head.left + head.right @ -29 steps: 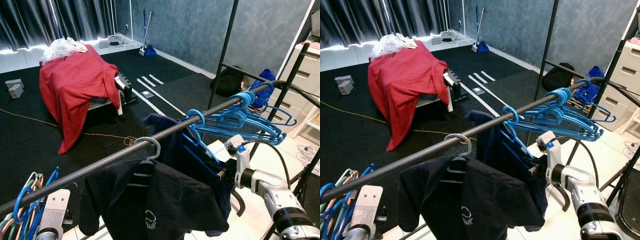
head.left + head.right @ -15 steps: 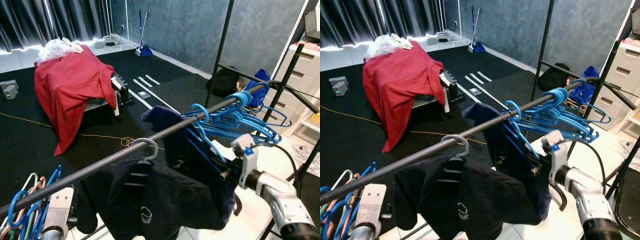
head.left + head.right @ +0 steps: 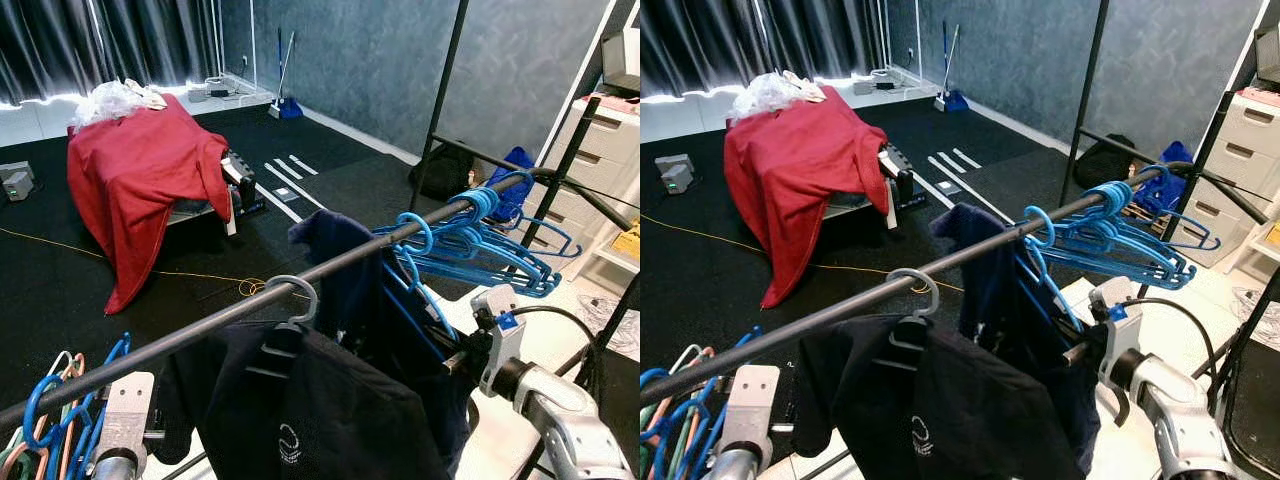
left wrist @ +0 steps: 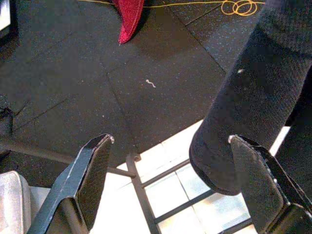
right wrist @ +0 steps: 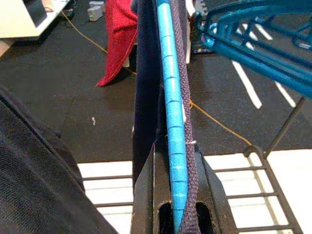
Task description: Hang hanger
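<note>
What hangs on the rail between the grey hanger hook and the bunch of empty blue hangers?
A navy garment on a blue hanger, seen in both eye views.

Black fingers (image 5: 146, 190) pinch a blue hanger (image 5: 170, 126) draped with a dark garment (image 5: 146, 87) above black flooring (image 5: 73, 97).

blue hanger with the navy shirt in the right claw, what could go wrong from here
1. The right claw is clamped on the blue hanger arm; its hook seems barely over the rail, so letting go early might drop it.
2. The navy shirt presses against the black shirt and could drag it along.
3. The empty blue hangers crowd the hook and could tangle.
</note>
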You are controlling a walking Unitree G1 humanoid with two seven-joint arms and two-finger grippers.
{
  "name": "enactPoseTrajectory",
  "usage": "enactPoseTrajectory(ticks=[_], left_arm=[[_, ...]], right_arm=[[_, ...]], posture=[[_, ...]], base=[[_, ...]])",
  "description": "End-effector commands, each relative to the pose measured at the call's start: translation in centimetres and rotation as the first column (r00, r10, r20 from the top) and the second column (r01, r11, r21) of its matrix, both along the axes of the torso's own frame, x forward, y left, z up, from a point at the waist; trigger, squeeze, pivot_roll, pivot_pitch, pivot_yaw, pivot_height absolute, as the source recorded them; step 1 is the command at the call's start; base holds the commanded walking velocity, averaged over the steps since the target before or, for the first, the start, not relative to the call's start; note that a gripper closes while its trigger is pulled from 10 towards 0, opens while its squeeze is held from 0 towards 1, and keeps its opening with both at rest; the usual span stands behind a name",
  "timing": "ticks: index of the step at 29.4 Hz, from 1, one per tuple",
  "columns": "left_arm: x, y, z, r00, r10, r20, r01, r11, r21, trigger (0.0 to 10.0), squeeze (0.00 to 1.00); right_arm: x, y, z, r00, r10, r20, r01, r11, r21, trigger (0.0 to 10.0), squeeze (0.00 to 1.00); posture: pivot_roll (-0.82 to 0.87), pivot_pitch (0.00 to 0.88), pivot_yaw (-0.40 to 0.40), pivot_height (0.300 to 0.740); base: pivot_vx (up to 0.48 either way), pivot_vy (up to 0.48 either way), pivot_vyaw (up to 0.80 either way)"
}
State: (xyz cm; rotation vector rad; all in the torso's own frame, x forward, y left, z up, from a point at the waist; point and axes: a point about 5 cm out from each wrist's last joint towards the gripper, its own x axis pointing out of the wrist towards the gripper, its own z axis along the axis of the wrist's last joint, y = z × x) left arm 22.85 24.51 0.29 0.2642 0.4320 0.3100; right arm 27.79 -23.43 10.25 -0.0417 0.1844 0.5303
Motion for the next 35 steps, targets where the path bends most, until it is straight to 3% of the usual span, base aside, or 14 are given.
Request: enactPoseTrajectory(ticks=[1, 19, 24, 28, 29, 30, 31, 35], left_arm=[[0.1, -0.6, -0.2, 1.000, -0.015, -0.001, 0.015, 1.000, -0.021, 10.0, 0.00], [1.0, -1.6, 0.1, 0.999, -0.051, 0.017, 0.052, 0.998, -0.040, 10.0, 0.00], [0.6, -1.6, -0.1, 0.999, -0.051, 0.003, 0.051, 0.998, -0.042, 10.0, 0.00], [0.3, -1.4, -0.2, 0.999, -0.046, -0.007, 0.045, 0.998, -0.035, 10.0, 0.00], [0.2, -1.3, -0.2, 0.999, -0.043, -0.009, 0.042, 0.999, -0.032, 10.0, 0.00], [0.2, -1.3, -0.2, 0.999, -0.043, -0.009, 0.042, 0.999, -0.032, 10.0, 0.00], [0.2, -1.3, -0.3, 0.999, -0.041, -0.011, 0.040, 0.999, -0.031, 10.0, 0.00], [0.1, -1.3, -0.4, 0.999, -0.033, -0.016, 0.033, 0.999, -0.037, 10.0, 0.00]], right_arm=[[0.0, 0.3, 0.4, 1.000, -0.004, 0.025, 0.003, 1.000, 0.014, 0.0, 0.00], [-0.2, 1.3, 2.6, 0.996, -0.002, 0.094, -0.002, 0.999, 0.040, 0.0, 0.00], [-1.2, 1.2, -0.8, 0.999, -0.018, -0.034, 0.018, 1.000, -0.014, 0.0, 0.00], [-1.4, 1.0, -2.0, 0.995, -0.070, -0.076, 0.069, 0.997, -0.017, 0.0, 0.00], [-1.4, 0.8, -2.4, 0.992, -0.091, -0.091, 0.089, 0.996, -0.025, 4.1, 0.00], [-1.4, 0.8, -2.4, 0.992, -0.091, -0.091, 0.089, 0.996, -0.025, 4.1, 0.00], [-1.4, 0.7, -2.6, 0.989, -0.105, -0.101, 0.103, 0.994, -0.031, 10.0, 0.00], [-1.4, 0.2, -3.3, 0.981, -0.147, -0.128, 0.142, 0.989, -0.047, 10.0, 0.00]], posture=[[-0.03, 0.000, -0.059, 0.740], [-0.07, 0.000, -0.053, 0.740], [-0.06, 0.000, -0.057, 0.740], [-0.05, 0.000, -0.061, 0.740], [-0.05, 0.000, -0.061, 0.740], [-0.05, 0.000, -0.061, 0.740], [-0.05, 0.000, -0.061, 0.740], [-0.05, 0.000, -0.076, 0.740]], base=[[0.000, 0.000, 0.00], [0.000, 0.000, 0.00], [-0.100, 0.000, 0.00], [-0.264, 0.000, 0.00], [-0.274, 0.000, 0.00], [-0.274, 0.000, 0.00], [-0.274, 0.000, 0.00], [-0.287, 0.000, 0.00]])
